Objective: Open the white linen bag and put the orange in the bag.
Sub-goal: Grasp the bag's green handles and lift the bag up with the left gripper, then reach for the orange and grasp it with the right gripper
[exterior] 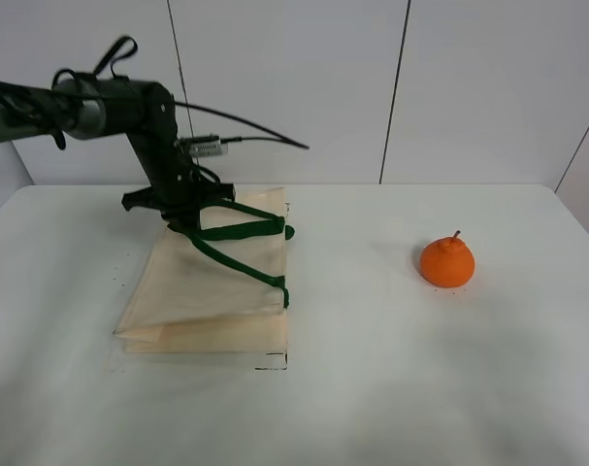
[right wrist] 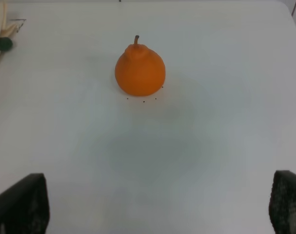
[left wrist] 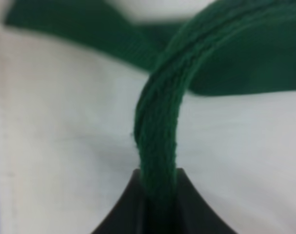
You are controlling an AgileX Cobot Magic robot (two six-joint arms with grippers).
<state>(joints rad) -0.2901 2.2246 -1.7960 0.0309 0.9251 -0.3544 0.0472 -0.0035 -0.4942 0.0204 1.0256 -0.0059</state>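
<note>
The white linen bag (exterior: 216,286) lies on the table at the left, with its dark green strap handles (exterior: 244,231) on its right edge. My left gripper (exterior: 182,216) is shut on one handle (left wrist: 160,122) and holds it up, but the bag's top layer still lies flat. In the left wrist view the strap runs between the black fingers (left wrist: 123,209) over the cream cloth (left wrist: 65,136). The orange (exterior: 446,262) stands on the table at the right, stem up. My right gripper (right wrist: 155,202) is open and empty, a good distance short of the orange (right wrist: 139,70).
The white table (exterior: 391,388) has small black corner marks (exterior: 275,361) by the bag. The left arm (exterior: 129,107) and its cable (exterior: 265,136) hang over the bag's far side. The bag's edge and a green tab (right wrist: 2,44) show in the right wrist view.
</note>
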